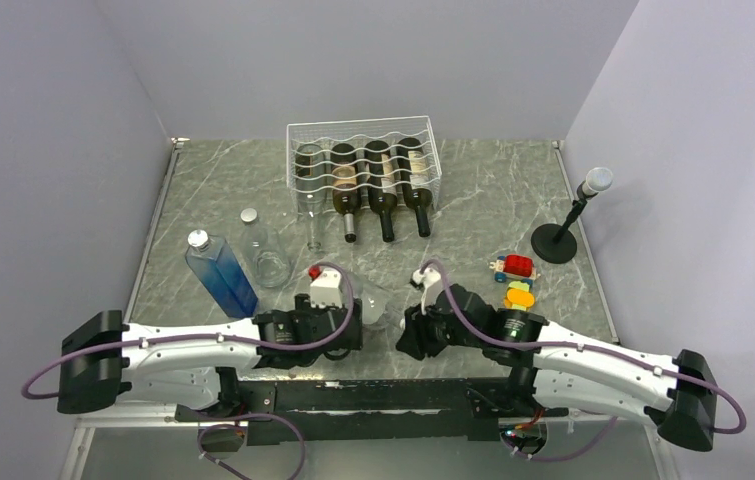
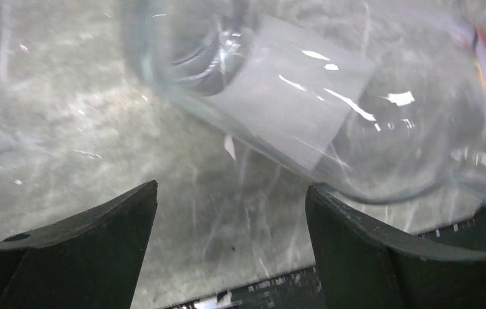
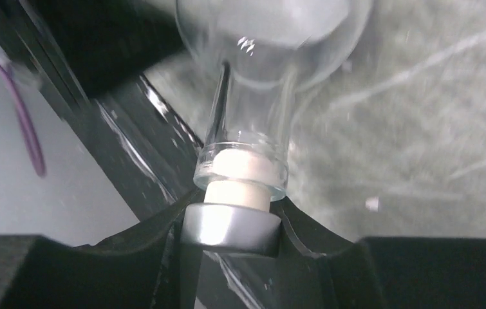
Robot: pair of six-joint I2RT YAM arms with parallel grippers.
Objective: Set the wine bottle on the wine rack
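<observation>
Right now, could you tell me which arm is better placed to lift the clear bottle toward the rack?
Right, I'd say: the right gripper is shut on the clear bottle's capped end, while the left gripper is open, with the bottle's body lying beyond its fingertips, not between them.

left arm (image 1: 188, 352) + right arm (image 1: 608, 368): white shells, black joints | cables (image 3: 29, 135): purple, kinda loopy | fingers (image 2: 79, 257): matte black

- One white wire wine rack (image 1: 363, 135)
- Three dark wine bottles (image 1: 383, 190)
- Three clear glass bottles (image 1: 265, 255)
- One blue bottle (image 1: 221, 278)
- One microphone (image 1: 593, 183)
- Two colourful toys (image 1: 513, 266)
</observation>
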